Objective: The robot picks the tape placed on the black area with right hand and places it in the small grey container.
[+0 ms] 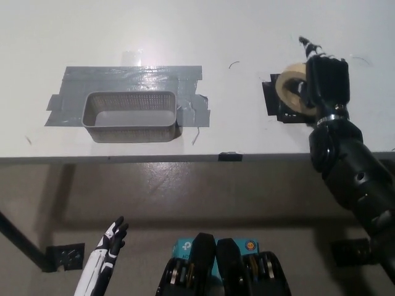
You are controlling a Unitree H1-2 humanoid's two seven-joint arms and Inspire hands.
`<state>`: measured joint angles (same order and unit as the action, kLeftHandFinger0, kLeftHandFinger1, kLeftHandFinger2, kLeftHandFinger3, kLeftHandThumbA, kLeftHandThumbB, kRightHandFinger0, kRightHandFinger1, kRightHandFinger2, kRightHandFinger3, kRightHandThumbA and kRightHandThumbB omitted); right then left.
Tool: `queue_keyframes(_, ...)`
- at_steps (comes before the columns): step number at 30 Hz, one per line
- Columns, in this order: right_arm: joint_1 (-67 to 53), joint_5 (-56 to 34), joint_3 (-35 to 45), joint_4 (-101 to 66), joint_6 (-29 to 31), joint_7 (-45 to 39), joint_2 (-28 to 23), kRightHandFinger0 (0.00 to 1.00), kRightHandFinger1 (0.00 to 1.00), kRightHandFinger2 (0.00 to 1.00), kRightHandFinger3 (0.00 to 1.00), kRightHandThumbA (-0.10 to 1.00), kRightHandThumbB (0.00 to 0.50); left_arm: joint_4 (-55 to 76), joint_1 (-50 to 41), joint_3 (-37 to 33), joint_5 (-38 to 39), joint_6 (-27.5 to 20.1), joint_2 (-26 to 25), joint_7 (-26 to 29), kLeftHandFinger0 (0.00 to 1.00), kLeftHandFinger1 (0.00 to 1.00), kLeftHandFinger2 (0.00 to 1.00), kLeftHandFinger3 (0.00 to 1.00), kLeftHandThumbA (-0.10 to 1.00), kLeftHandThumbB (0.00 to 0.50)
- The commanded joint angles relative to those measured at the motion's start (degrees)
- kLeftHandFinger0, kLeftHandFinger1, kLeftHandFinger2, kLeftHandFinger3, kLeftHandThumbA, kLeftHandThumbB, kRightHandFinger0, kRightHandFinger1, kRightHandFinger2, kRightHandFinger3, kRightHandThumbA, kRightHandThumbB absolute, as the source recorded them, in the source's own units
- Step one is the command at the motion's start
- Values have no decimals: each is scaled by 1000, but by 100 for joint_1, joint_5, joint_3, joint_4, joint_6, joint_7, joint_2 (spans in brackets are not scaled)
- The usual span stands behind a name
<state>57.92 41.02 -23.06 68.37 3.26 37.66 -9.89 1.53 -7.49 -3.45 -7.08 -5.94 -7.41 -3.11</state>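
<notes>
The black right hand was over the far right part of the white table; its fingers were wrapped around the roll of tape; the tape was tilted up on its side, right over the black area; I could not tell if the tape touched the black area or was lifted off it. The small grey container sat well to the left of the tape, on a patch of grey tape strips. The white left hand hung low below the table edge, with its fingers spread and holding nothing.
</notes>
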Motion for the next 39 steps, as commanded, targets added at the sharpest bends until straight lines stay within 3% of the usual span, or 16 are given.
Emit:
queue_keyframes(1, 707, -29, -22, -410, 398, 399, 171, 0, 376, 726, 888, -97, 112, 162, -52, -25, 25, -184, -65, -67, 1000, 1000, 1000, 1000, 1000, 89)
queue_keyframes(4, 855, -13, -47, -518, 312, 318, 335, 22, 408, 756, 906, 3, 111, 164, -96, -30, 28, -171, -58, -84, 1000, 1000, 1000, 1000, 1000, 92)
queue_keyframes(6, 967, 64, -104, -511, 261, 430, 438, 0, 381, 722, 825, -62, 149, 153, -86, -30, 18, -162, -45, -83, 1000, 1000, 1000, 1000, 1000, 94)
queue_keyframes(7, 1051, 95, -143, -476, 312, 535, 526, 0, 351, 690, 780, -86, 167, 163, -83, -26, 20, -134, -34, -85, 1000, 1000, 1000, 1000, 1000, 96)
queue_keyframes(9, 1214, 39, -166, -446, 235, 293, 709, 0, 213, 556, 688, -57, 127, 154, -72, -20, 57, -121, -3, -82, 1000, 1000, 1000, 1000, 1000, 100)
queue_keyframes(14, 1476, 34, -286, -106, 108, 234, 1165, 0, 195, 556, 720, -57, 138, 173, -94, -56, -3, -126, -17, -98, 1000, 1000, 1000, 1000, 1000, 105)
queue_keyframes(15, 1507, 36, -310, -58, 30, 188, 1247, 0, 173, 526, 643, -38, 145, 194, -105, -65, 29, -129, -19, -122, 1000, 1000, 1000, 1000, 1000, 99)
queue_keyframes(20, 1736, -1, -453, 363, -226, 3, 1713, 0, 223, 572, 619, 11, 111, 234, -52, -150, -39, -143, -23, -136, 1000, 1000, 1000, 1000, 1000, 80)
queue_keyframes(23, 1771, 29, -559, 570, -200, 92, 1847, 0, 206, 552, 598, 8, 157, 288, -27, -200, -91, -79, -8, -120, 1000, 1000, 1000, 1000, 1000, 87)
queue_keyframes(25, 1892, -14, -590, 715, -270, -80, 1969, 0, 214, 574, 472, 29, 169, 274, 84, -201, -67, -31, -5, -121, 1000, 1000, 1000, 1000, 1000, 92)
queue_keyframes(26, 1887, 7, -640, 774, -300, -108, 2061, 0, 218, 579, 457, 22, 132, 293, 43, -211, -59, -14, 2, -126, 1000, 1000, 1000, 1000, 1000, 102)
queue_keyframes(28, 1872, -4, -690, 835, -301, -102, 2172, 0, 216, 584, 485, 22, 79, 373, 10, -252, -115, 87, 15, -141, 1000, 1000, 1000, 1000, 1000, 96)
queue_keyframes(31, 1834, -56, -704, 936, -181, -133, 2306, 0, 250, 630, 643, -84, 110, 425, -6, -322, -194, 149, -5, -161, 1000, 1000, 1000, 1000, 1000, 114)
queue_keyframes(33, 1803, -44, -741, 999, -190, -147, 2376, 0, 217, 579, 549, -87, 120, 441, -42, -334, -151, 174, 7, -171, 1000, 1000, 1000, 1000, 1000, 109)
queue_keyframes(37, 1773, -54, -801, 1125, -260, -239, 2505, 0, 218, 632, 674, -100, 110, 434, -59, -351, -120, 170, 25, -174, 1000, 1000, 1000, 1000, 1000, 117)
queue_keyframes(39, 1758, -75, -800, 1165, -213, -251, 2532, 0, 194, 602, 664, -100, 120, 410, -36, -381, -170, 126, 19, -168, 1000, 1000, 1000, 1000, 1000, 127)
